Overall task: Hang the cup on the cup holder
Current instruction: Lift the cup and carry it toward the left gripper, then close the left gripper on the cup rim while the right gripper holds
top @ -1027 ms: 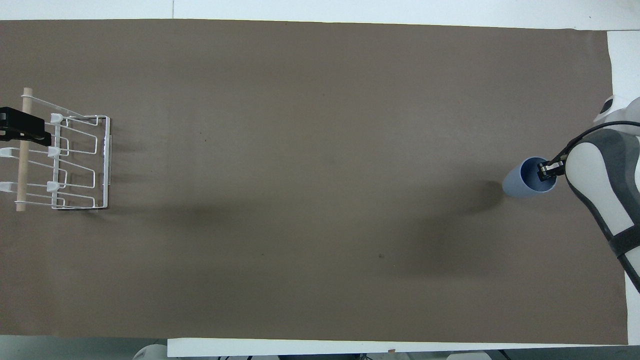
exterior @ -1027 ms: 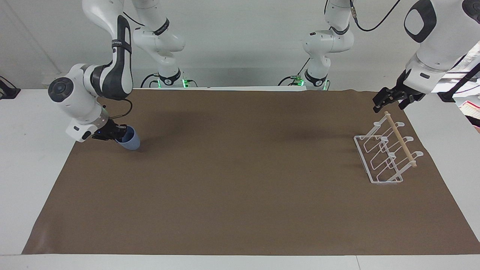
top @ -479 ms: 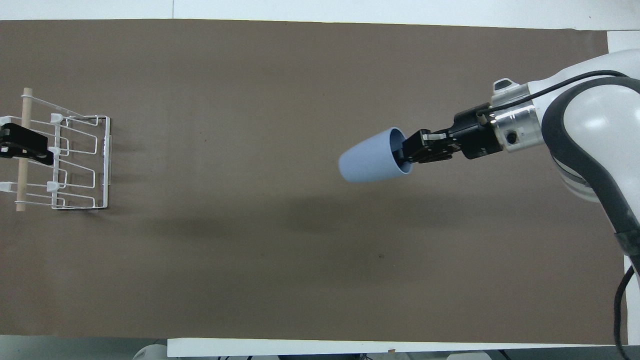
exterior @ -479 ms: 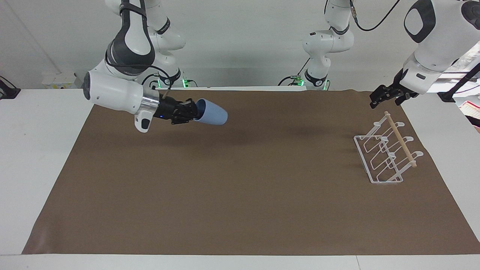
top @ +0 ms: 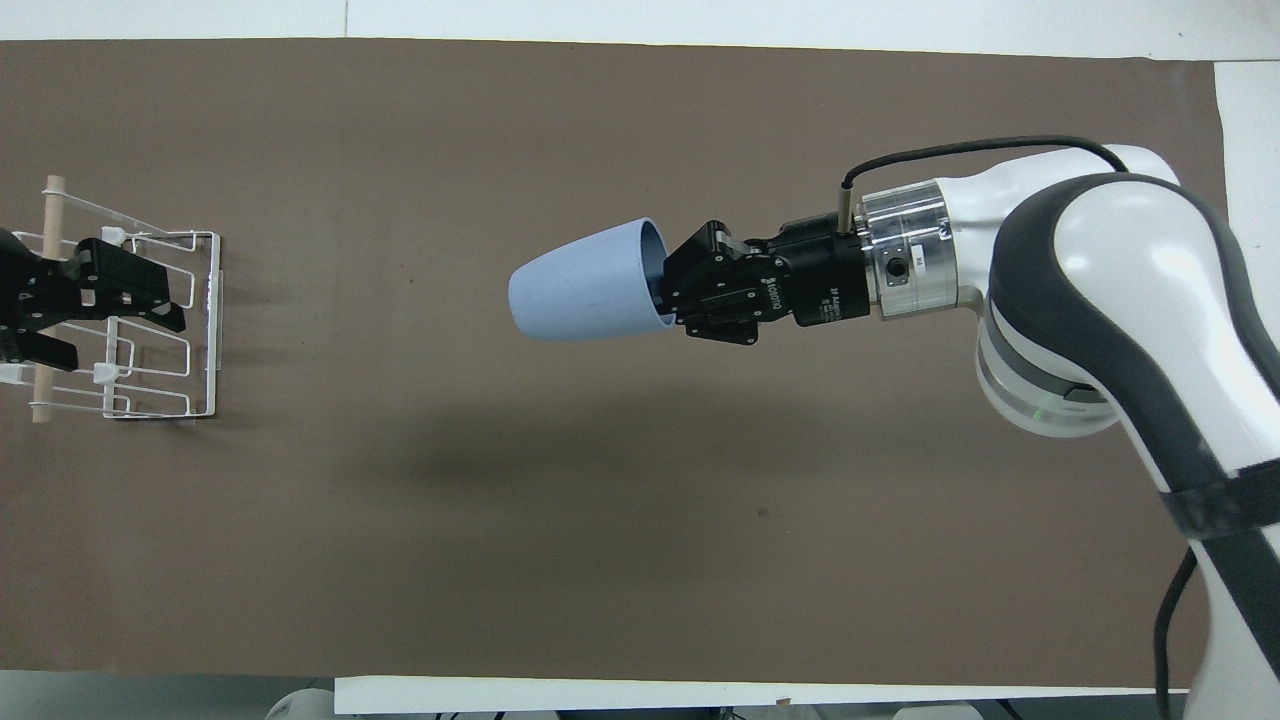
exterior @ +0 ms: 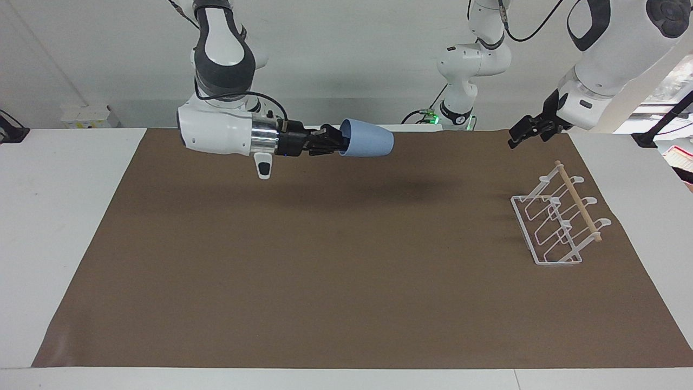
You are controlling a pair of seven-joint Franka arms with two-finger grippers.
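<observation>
The light-blue cup [exterior: 368,144] [top: 585,295] is held on its side in the air over the middle of the brown mat, base pointing toward the left arm's end. My right gripper [exterior: 338,145] [top: 665,290] is shut on its rim, one finger inside. The white wire cup holder [exterior: 520,219] [top: 213,330] with its wooden dowel [exterior: 578,201] [top: 45,210] stands at the left arm's end of the mat, with nothing on its prongs. My left gripper [exterior: 522,134] [top: 90,305] is open and empty, raised over the holder and apart from it.
The brown mat [exterior: 346,281] [top: 600,560] covers most of the white table [exterior: 48,216]. Only the cup holder stands on it.
My right gripper has lifted the cup off the mat at the right arm's end and carried it toward the middle, turning it on its side. My left gripper moved further in over the holder, at about the same height.
</observation>
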